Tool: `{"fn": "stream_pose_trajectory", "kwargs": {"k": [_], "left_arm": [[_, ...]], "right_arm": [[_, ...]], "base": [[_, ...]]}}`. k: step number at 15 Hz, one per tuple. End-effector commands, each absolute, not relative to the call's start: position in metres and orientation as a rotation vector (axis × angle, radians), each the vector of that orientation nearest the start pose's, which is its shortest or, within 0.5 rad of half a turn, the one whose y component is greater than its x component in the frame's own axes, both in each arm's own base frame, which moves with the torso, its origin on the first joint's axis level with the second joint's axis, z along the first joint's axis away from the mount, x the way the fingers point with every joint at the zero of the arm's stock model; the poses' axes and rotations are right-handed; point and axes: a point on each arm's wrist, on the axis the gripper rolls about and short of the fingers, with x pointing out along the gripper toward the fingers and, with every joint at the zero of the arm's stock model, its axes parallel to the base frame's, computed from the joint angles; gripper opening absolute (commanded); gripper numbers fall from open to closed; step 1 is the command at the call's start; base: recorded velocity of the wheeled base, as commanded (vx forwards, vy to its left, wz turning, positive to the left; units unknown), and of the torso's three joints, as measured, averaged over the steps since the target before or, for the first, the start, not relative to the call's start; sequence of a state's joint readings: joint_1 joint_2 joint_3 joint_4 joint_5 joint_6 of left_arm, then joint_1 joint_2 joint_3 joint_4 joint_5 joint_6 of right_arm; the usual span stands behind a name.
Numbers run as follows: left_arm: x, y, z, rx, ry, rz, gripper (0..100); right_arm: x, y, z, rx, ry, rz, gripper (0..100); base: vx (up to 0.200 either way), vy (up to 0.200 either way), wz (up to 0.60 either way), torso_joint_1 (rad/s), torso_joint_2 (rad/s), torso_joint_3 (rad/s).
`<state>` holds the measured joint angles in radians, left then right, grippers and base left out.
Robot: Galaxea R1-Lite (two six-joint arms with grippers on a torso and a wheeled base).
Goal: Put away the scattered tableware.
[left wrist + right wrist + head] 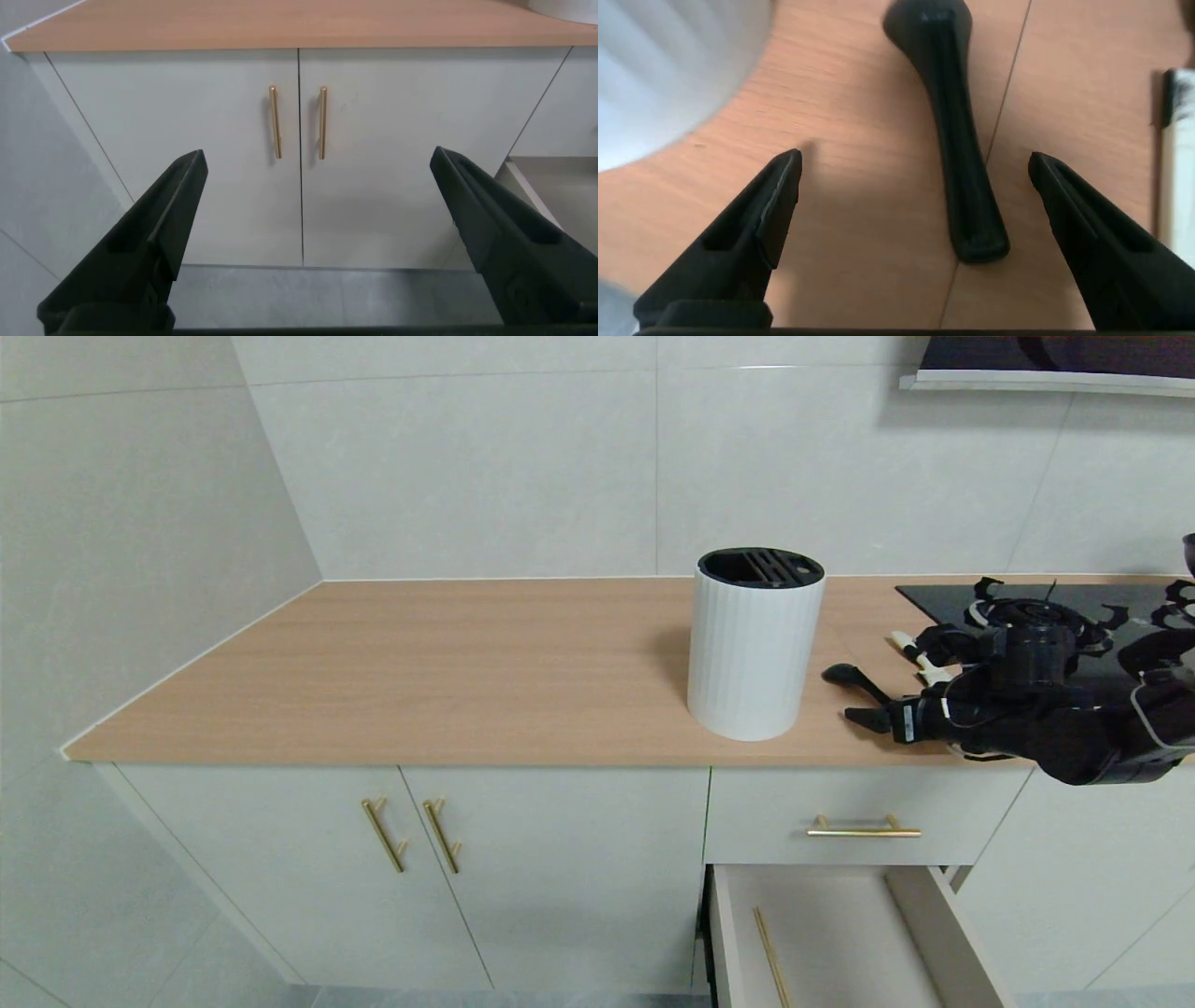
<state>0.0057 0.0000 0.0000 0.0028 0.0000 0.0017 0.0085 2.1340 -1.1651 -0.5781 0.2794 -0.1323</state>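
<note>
Left gripper [318,157]: jaws spread wide, nothing between them – it faces the cabinet doors [299,187], below the worktop edge.
Cabinet doors: two, shut, each with an upright gold bar handle at the meeting edge.
Worktop [420,663]: wood-coloured, set into a tiled corner.
Utensil holder [756,658]: white ribbed cylinder with a black slotted top, upright on the worktop, near its front edge.
Black-handled utensil [845,677]: lies flat on the worktop just right of the holder, bulbous end toward it.
Right gripper [887,695]: low over the worktop, jaws spread – the wrist view shows the black handle between the two fingers [757,224], with neither one touching it.
White-handled utensil [910,651]: lies flat just beyond the black one, beside the hob.
Lower drawer [724,933]: pulled open beneath a shut drawer; a thin gold stick [770,952] lies inside.
Hob [943,602]: black, at the right end of the worktop.
</note>
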Motion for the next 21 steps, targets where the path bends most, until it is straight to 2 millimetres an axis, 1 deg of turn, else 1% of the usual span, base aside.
{"fn": "stream_pose_trajectory", "kwargs": {"k": [1, 6, 7, 13, 18, 20, 21], "left_arm": [[-0.023, 0.000, 0.075, 0.002, 0.005, 0.006, 100], [-0.023, 0.000, 0.075, 0.002, 0.003, 0.006, 100], [-0.023, 0.000, 0.075, 0.002, 0.003, 0.006, 100], [-0.023, 0.000, 0.075, 0.002, 0.005, 0.006, 100], [-0.023, 0.000, 0.075, 0.002, 0.005, 0.006, 100], [-0.023, 0.000, 0.075, 0.002, 0.003, 0.006, 100], [-0.023, 0.000, 0.075, 0.002, 0.005, 0.006, 100]], "right_arm": [[0.422, 0.009, 0.108, -0.075, 0.371, 0.308, 100], [0.421, 0.009, 0.109, -0.075, 0.370, 0.306, 100], [0.421, 0.009, 0.109, -0.074, 0.368, 0.306, 0], [0.422, 0.009, 0.106, -0.075, 0.380, 0.299, 0], [0.421, 0.012, 0.110, -0.088, 0.389, 0.248, 0], [0.410, 0.024, 0.126, -0.062, 0.422, 0.226, 0], [0.402, 0.030, 0.138, -0.032, 0.443, 0.222, 0]], "base": [[0.000, 0.000, 0.00, 0.000, 0.00, 0.000], [0.000, 0.000, 0.00, 0.000, 0.00, 0.000], [0.000, 0.000, 0.00, 0.000, 0.00, 0.000], [0.000, 0.000, 0.00, 0.000, 0.00, 0.000], [0.000, 0.000, 0.00, 0.000, 0.00, 0.000], [0.000, 0.000, 0.00, 0.000, 0.00, 0.000], [0.000, 0.000, 0.00, 0.000, 0.00, 0.000]]}}
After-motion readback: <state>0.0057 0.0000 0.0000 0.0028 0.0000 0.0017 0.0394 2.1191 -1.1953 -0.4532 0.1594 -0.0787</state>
